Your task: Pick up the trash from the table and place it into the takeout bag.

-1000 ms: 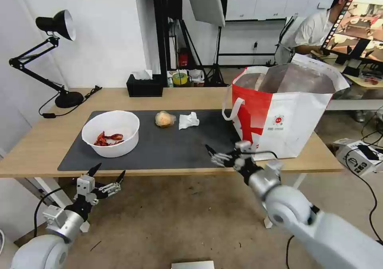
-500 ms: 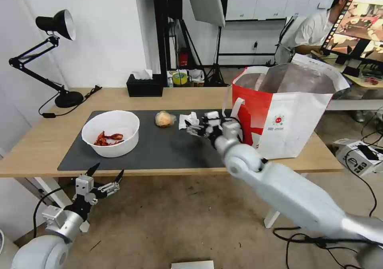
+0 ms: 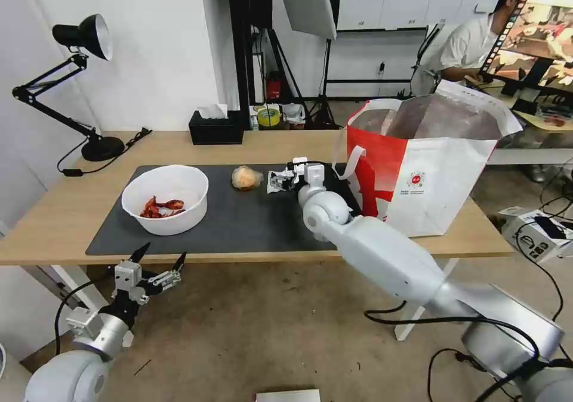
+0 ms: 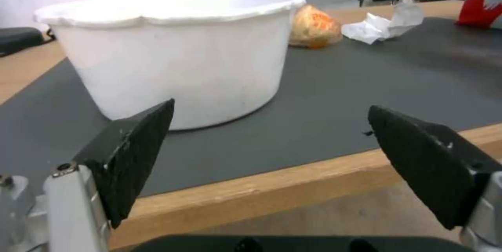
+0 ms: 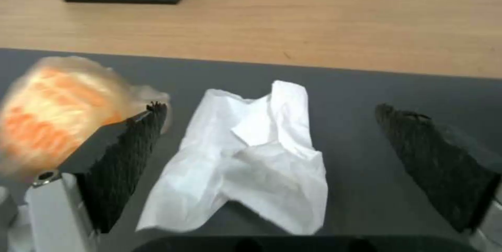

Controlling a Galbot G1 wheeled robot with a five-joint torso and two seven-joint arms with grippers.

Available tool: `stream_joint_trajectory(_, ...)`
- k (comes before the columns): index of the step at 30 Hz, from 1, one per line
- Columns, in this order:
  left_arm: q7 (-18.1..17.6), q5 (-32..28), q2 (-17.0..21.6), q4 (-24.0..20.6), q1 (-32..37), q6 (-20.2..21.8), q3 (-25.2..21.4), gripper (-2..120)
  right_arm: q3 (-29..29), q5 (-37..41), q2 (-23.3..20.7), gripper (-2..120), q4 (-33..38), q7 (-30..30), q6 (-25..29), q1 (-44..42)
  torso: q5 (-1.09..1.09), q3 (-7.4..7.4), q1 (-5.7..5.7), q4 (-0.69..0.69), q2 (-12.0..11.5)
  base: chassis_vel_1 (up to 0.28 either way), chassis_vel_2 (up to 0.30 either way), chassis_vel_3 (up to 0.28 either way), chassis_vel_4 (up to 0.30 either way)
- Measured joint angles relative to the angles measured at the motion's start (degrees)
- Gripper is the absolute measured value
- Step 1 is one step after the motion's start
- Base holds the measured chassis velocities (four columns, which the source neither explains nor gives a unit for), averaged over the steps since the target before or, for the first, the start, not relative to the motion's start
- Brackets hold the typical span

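On the dark mat (image 3: pixel 239 226) of the table (image 3: pixel 54 211) lies a crumpled white tissue (image 3: pixel 274 183). My right gripper (image 3: pixel 282 180) is open around it. In the right wrist view the tissue (image 5: pixel 246 154) sits between the two black fingers of that gripper (image 5: pixel 272 111). A plastic-wrapped orange lump (image 3: pixel 246 177) (image 5: pixel 52 106) rests just beside it. A white bowl (image 3: pixel 173 226) (image 4: pixel 183 59) with red shells stands further left. The takeout bag (image 3: pixel 430 175) stands open at the right. My left gripper (image 3: pixel 162 256) (image 4: pixel 270 110) is open just in front of the table's front edge, facing the bowl.
A black desk lamp (image 3: pixel 83 38) stands at the back left, and a black tissue box (image 3: pixel 216 129) at the back centre. The bag's strap handle (image 3: pixel 349 163) hangs close to my right wrist. The floor in front of the table is open.
My right arm has reached from the table's front edge across the mat to the tissue, which now lies between its fingers. The left arm has stayed put.
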Motion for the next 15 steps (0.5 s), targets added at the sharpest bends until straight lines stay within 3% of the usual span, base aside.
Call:
stream_joint_trajectory(8, 0.02, -0.01, -0.55, -0.25, 0.46, -0.16, -0.38, 100, 1.71, -0.12, 4.95, 100, -7.70, 0.65, -0.76, 1.79, 0.00, 0.00, 0.00, 0.01, 0.00, 0.000, 0.000, 0.000, 0.000)
stream_joint_trajectory(15, 0.04, 0.04, -0.76, -0.25, 0.44, -0.22, -0.33, 100, 2.39, -0.12, 6.47, 100, -10.23, 0.20, -1.36, 2.66, 0.00, 0.00, 0.00, 0.01, 0.00, 0.000, 0.000, 0.000, 0.000)
